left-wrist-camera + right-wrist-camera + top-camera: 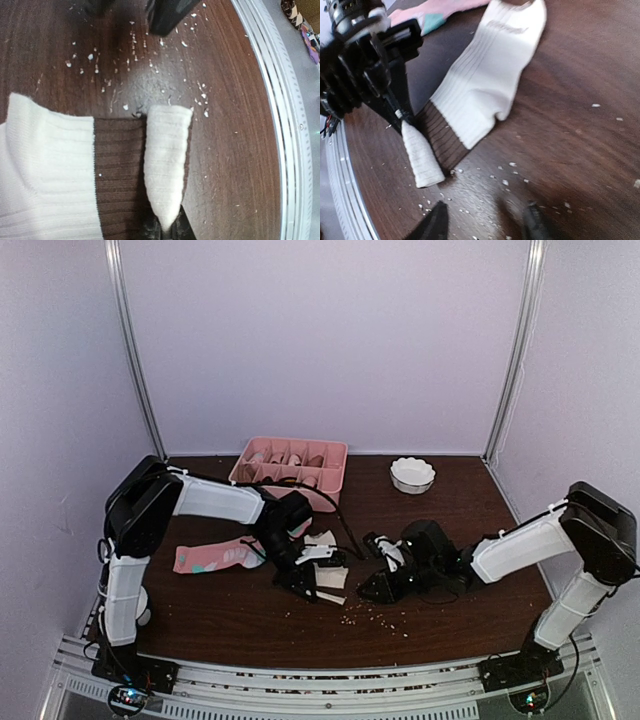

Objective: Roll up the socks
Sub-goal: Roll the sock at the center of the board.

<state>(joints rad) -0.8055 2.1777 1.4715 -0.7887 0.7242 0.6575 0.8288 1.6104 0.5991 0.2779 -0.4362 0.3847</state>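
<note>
Two socks lie on the desk (230,620): the cream sock (485,95) mid-desk, its folded end pinched by the left end effector (165,227), and the pink sock (210,555) toward the left edge. The right end effector (485,220) hangs open, empty. One pink tray (335,462) at the far edge holds indistinct bundles, with one white bowl (412,475) near it.

brown band (505,27) on cream sock (485,85) cuff, plain ribbing

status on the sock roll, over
Left hand shut on a fold of the cream sock. Right hand open, clear of it. Pink sock lying flat, aside. Crumbs scattered, nothing blocking.
</note>
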